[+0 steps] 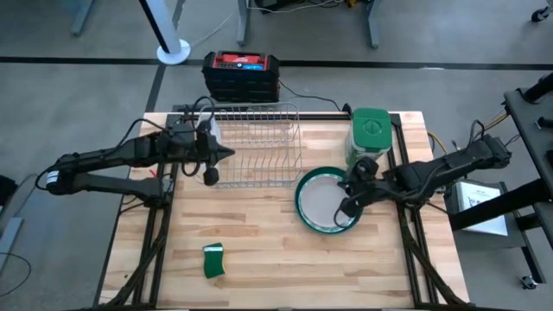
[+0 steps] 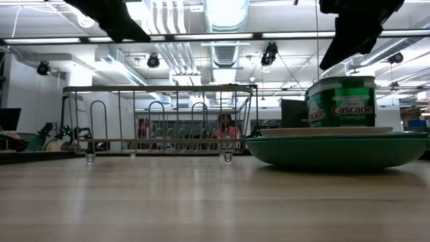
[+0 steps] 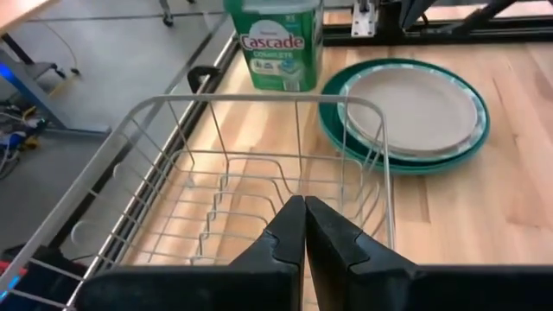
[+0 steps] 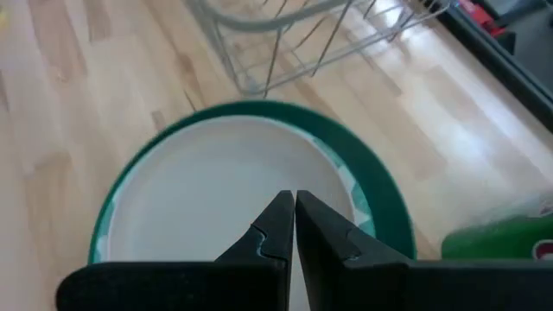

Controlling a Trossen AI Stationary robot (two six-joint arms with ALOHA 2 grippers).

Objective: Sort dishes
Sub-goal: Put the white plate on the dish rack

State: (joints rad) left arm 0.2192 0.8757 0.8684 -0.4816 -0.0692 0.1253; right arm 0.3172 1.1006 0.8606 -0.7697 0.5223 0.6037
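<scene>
Sorting has barely begun, by my reading: the bench [image 1: 259,233] carries a wire dish rack [image 1: 255,147] with nothing in it, and the plates [image 1: 324,203] sit stacked just beside it, a whitish one on the teal and dark green ones. My right gripper [image 1: 350,206] hovers over that stack, jaws closed on nothing. My left gripper [image 1: 210,164] hangs over the rack, jaws likewise shut and empty. The detergent canister [image 1: 370,134] stands behind the plates; a small sponge [image 1: 213,260] lies well apart.

Wooden table [image 1: 259,233] carries rack [image 1: 255,147], plates [image 1: 324,200], canister [image 1: 370,134], sponge [image 1: 213,260].
</scene>
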